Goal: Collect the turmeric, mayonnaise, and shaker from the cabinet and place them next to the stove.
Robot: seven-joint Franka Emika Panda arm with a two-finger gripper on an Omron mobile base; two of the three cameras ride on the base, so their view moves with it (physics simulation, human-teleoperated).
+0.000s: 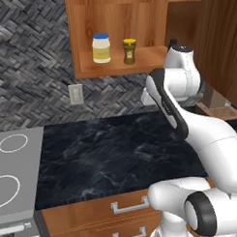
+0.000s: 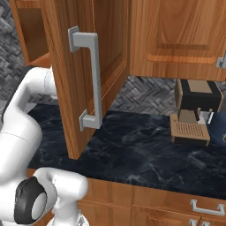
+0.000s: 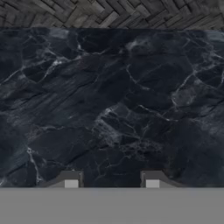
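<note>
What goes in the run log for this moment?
stage: pre-pick | fingers: empty, over countertop | mayonnaise, turmeric: on cabinet shelf | stove: nothing beside it

cabinet [image 1: 136, 8]: reddish wood | countertop [image 1: 116, 149]: glossy black marble | stove [image 1: 18, 167]: matt grey

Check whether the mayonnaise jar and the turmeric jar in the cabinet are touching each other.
Apart. The left base view shows the mayonnaise and the turmeric side by side on the cabinet shelf, bare wood between them.

I see a black marbled countertop [image 1: 117, 154], a wall outlet [image 1: 76, 94] at far left, and a coffee machine [image 2: 194, 110] at far right.
</note>
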